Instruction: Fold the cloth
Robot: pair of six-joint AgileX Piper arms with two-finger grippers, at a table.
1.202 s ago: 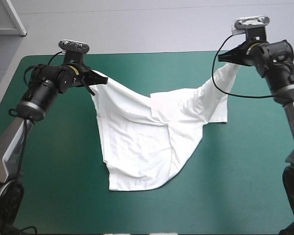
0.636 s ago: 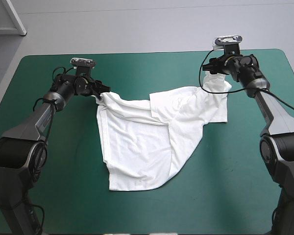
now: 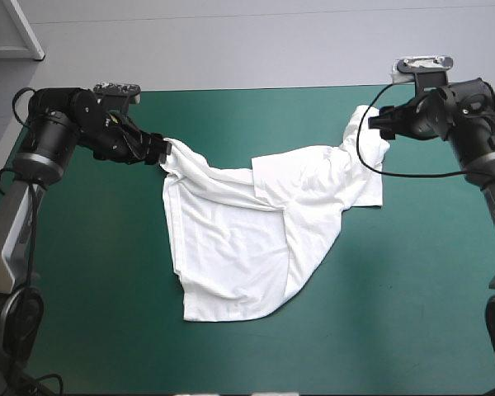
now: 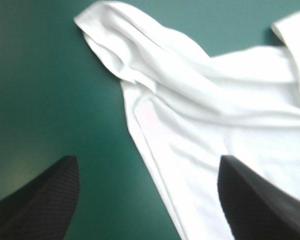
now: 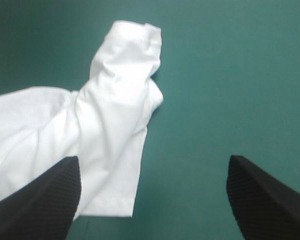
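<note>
T-shirt (image 3: 247, 239) lay rumpled and partly spread at centre of teal-green cover (image 3: 82, 272). Left gripper (image 3: 158, 153) sat at the shirt's 10 o'clock corner, spread wide, holding nothing. Right gripper (image 3: 378, 124) at its 2 o'clock corner, likewise wide, empty.

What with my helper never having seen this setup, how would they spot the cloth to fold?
Find the table with the teal-green cover. Over its middle lies the T-shirt, short-sleeved and partly spread. It is the only white thing on the cover.
</note>
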